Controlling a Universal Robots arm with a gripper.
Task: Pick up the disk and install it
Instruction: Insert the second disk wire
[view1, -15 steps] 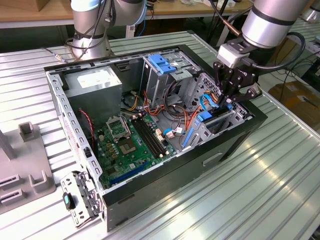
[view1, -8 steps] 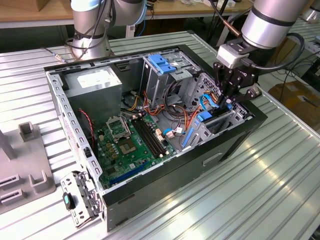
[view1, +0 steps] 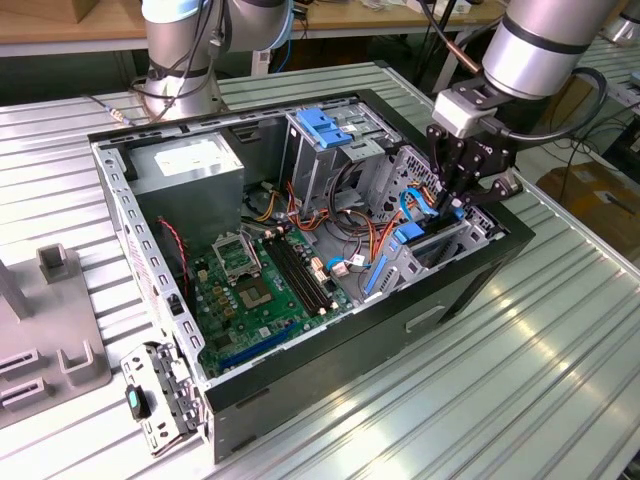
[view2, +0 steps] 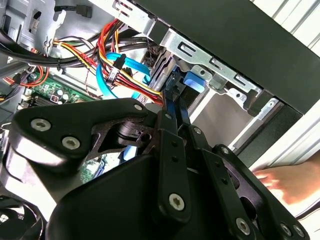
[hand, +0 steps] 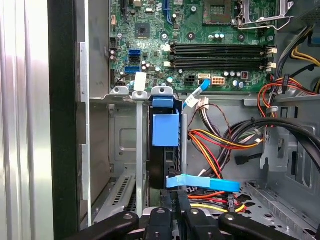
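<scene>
Your gripper (view1: 452, 205): it hangs low over the drive bay at the corner of the open computer case (view1: 470, 280), black fingers (hand: 173, 207) pointing into the bay.
Grip: narrow. You have both fingers drawn close together, pinching the thin upper edge of the disk (hand: 165, 127).
The disk: it stands on edge in the bay slot directly beneath your fingertips. In the first wrist view its dark body runs away from them, with a blue plastic rail piece on its far end.
Bay rails (hand: 140, 150): grey metal uprights stand just beside the disk, on the side toward the black case wall.
Blue flat cable (hand: 205, 184): it crosses right at your fingertips and leads off away from the case wall.
Wire bundle (hand: 210, 145): red, orange and yellow leads lie next to the disk, on the cable's side.
Motherboard (hand: 200, 30): it sits beyond the bay, past the disk's far end.
Drive cage (view1: 325, 125): tall and grey with a blue latch, well apart from your gripper, deeper in the case.
Cardboard: it is outside the case wall, beyond the table's edge.
Table (view1: 560, 380): ribbed metal under the case.
</scene>
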